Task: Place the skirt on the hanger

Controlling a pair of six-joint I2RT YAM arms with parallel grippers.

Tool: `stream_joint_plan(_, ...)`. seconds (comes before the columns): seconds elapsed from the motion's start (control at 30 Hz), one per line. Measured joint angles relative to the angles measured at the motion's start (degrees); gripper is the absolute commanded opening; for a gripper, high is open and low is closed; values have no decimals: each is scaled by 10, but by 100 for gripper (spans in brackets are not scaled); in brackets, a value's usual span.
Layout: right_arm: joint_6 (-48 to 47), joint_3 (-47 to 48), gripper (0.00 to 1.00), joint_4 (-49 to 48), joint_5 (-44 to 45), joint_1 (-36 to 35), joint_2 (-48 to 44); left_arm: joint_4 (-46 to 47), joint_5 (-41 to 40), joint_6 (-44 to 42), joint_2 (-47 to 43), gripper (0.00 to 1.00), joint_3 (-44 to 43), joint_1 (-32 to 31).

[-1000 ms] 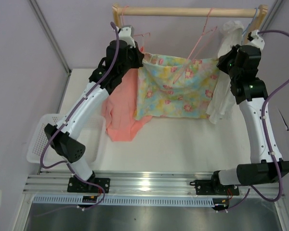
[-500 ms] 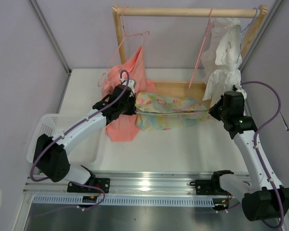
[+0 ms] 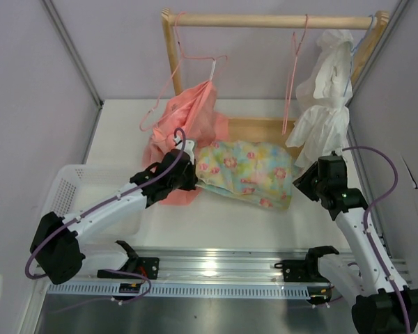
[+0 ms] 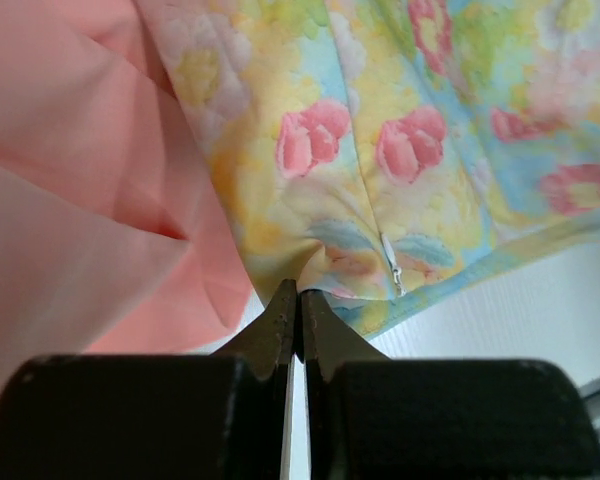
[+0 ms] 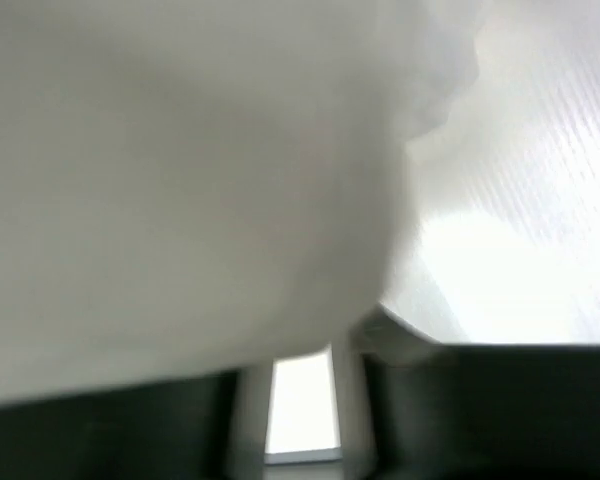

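The floral skirt (image 3: 245, 170) lies spread on the white table, partly over the salmon garment's hem. My left gripper (image 3: 195, 178) is at its left edge. In the left wrist view the jaws (image 4: 298, 292) are shut on a puckered fold of the skirt (image 4: 420, 150) near its zip. My right gripper (image 3: 301, 182) sits just off the skirt's right edge. Its fingers (image 5: 300, 400) stand apart, with bright table showing between them and blurred pale cloth hiding the tips. The thin pale-pink hanger (image 3: 291, 83) hangs bare from the rod.
A wooden rack (image 3: 171, 56) spans the back, with its base board (image 3: 261, 126) on the table. A salmon garment (image 3: 184, 122) hangs on a pink hanger at the left and a white ruffled garment (image 3: 325, 97) at the right. A white basket (image 3: 83, 191) sits front left.
Both arms dropped from the rail to the table, and the skirt that was stretched between them now lies flat. The right jaws have parted and let go of its right edge.
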State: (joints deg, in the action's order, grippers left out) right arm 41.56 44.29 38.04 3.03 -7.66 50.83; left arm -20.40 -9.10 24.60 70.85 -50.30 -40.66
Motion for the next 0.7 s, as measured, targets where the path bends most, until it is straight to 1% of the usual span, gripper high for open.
stream_joint_plan(0.03, 6, -4, 47, 6, 0, 0, -14, 3, -2, 4, -4, 9, 6, -10)
stream_joint_plan(0.07, 8, -4, 53, 11, 1, 0, -26, 6, -4, 9, -5, 14, 10, -20)
stream_joint_plan(0.23, 15, -4, 56, 15, 1, -2, -74, 16, -20, 26, -16, 33, 28, -58)
stream_joint_plan(0.27, 15, -4, 56, 15, 2, -2, -78, 14, -24, 30, -24, 41, 35, -64)
stream_joint_plan(0.3, 15, -4, 56, 15, 2, -2, -80, 9, -27, 36, -34, 43, 39, -68)
stream_joint_plan(0.37, 15, -4, 56, 15, 4, -2, -79, -9, -28, 44, -56, 46, 43, -80)
stream_joint_plan(0.53, 13, -4, 56, 14, 9, -4, -68, -86, -46, 61, -103, 48, 44, -90)
stream_joint_plan(0.7, 10, 3, 56, 10, 10, -5, -62, -130, -53, 59, -137, 51, 36, -91)
